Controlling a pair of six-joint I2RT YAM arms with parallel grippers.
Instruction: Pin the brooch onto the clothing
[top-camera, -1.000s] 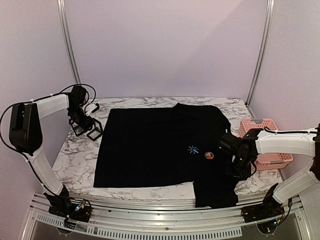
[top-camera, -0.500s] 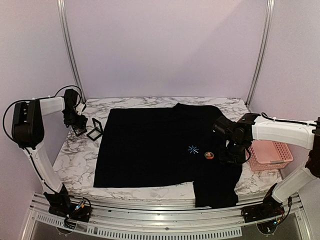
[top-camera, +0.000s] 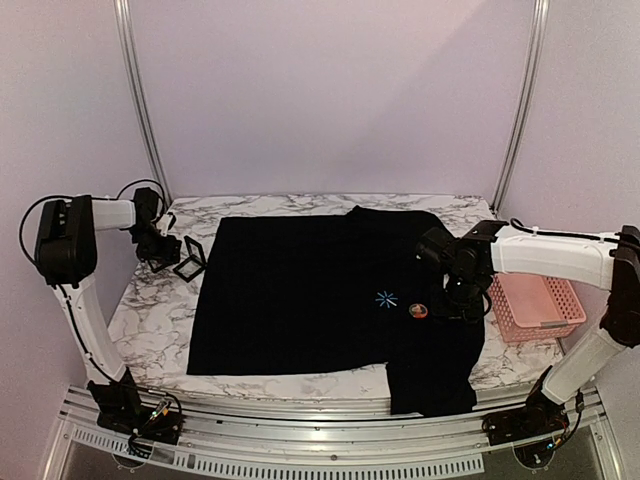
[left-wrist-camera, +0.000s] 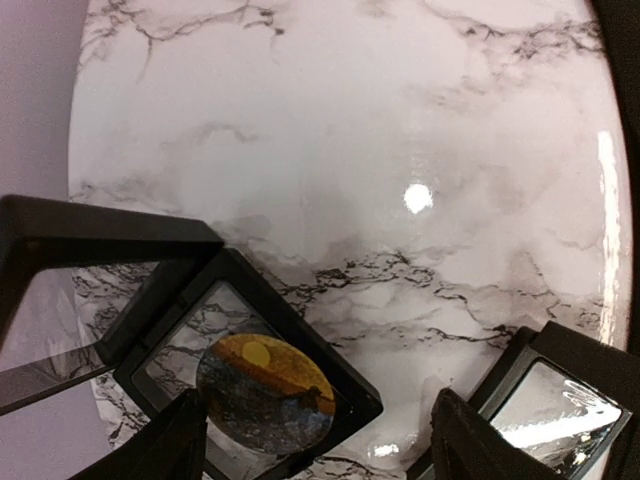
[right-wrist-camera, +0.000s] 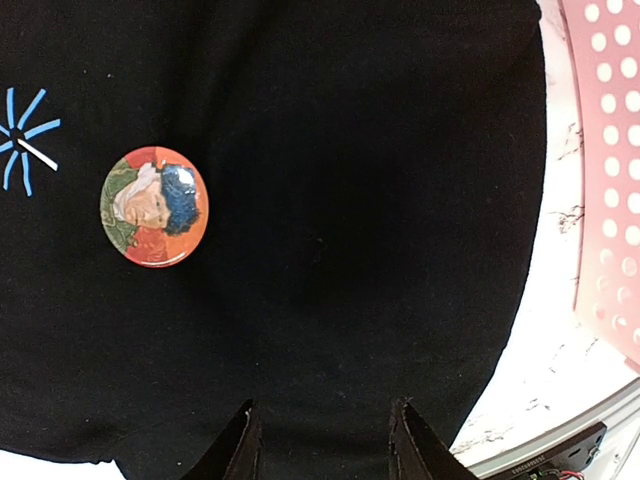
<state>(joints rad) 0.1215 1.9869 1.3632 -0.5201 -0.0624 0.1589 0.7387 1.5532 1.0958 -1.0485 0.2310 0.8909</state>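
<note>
Pinning looks done (clasp unseen): brooch (right-wrist-camera: 154, 207) sits on black T-shirt (top-camera: 300, 290), ctr-right of top view, just beside its starburst mark (top-camera: 386, 298); right end effector (right-wrist-camera: 322, 445) part open & left end effector (left-wrist-camera: 318, 450) wide open, both holding nothing.

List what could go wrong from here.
The pictures don't show whether the round brooch is fastened to the black T-shirt; if loose, it may slide when the cloth shifts.
The open right pincer, if it descends, could bunch fabric.
The open left pincer could knock the display case below it.
</note>
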